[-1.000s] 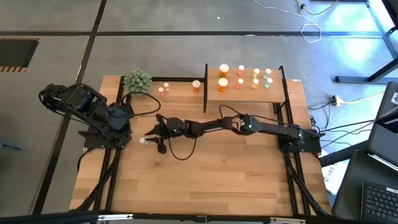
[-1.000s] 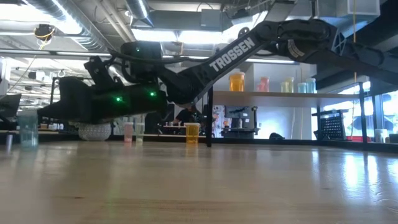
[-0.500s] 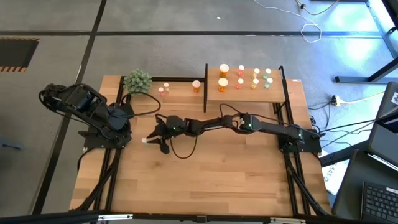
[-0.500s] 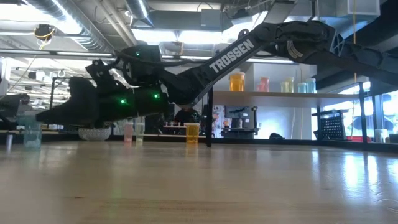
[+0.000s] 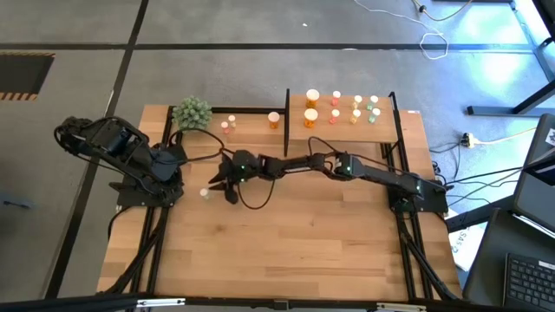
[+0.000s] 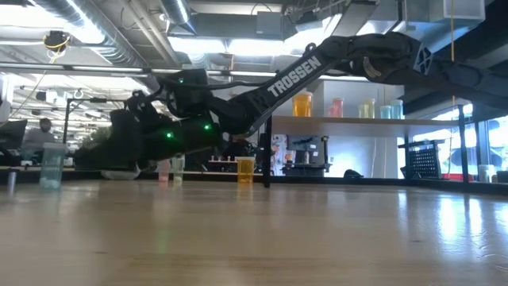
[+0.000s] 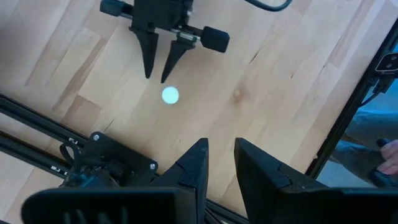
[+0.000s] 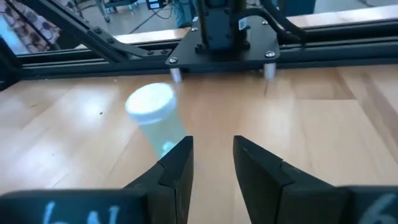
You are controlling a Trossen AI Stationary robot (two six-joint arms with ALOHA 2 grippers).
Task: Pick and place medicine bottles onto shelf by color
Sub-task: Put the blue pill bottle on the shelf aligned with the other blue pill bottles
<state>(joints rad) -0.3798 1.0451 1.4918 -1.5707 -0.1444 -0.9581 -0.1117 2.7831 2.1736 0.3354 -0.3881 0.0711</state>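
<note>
A small pale green medicine bottle with a white cap stands upright on the table's left half. It also shows in the left wrist view and the low view. My right gripper reaches across the table, low and nearly level, and is open. The bottle stands just beyond and to one side of its fingertips, not between them. My left gripper hangs above the left edge, pointing down, slightly open and holding nothing. The shelf at the far right carries several bottles. My right gripper has one fingertip very close to the bottle's side below the cap. I cannot tell whether it touches. The bottle stands on its base on the table.
Two small bottles and an orange bottle stand by the far edge, left of the shelf. A green plant ball sits at the far left corner. Black frame rails run along both table sides. The near half of the table is bare wood.
My right gripper has swung a little toward the table's far edge and back toward the right, rolling slightly; its gap looks the same. The green bottle has shifted a little toward the right and still stands upright.
</note>
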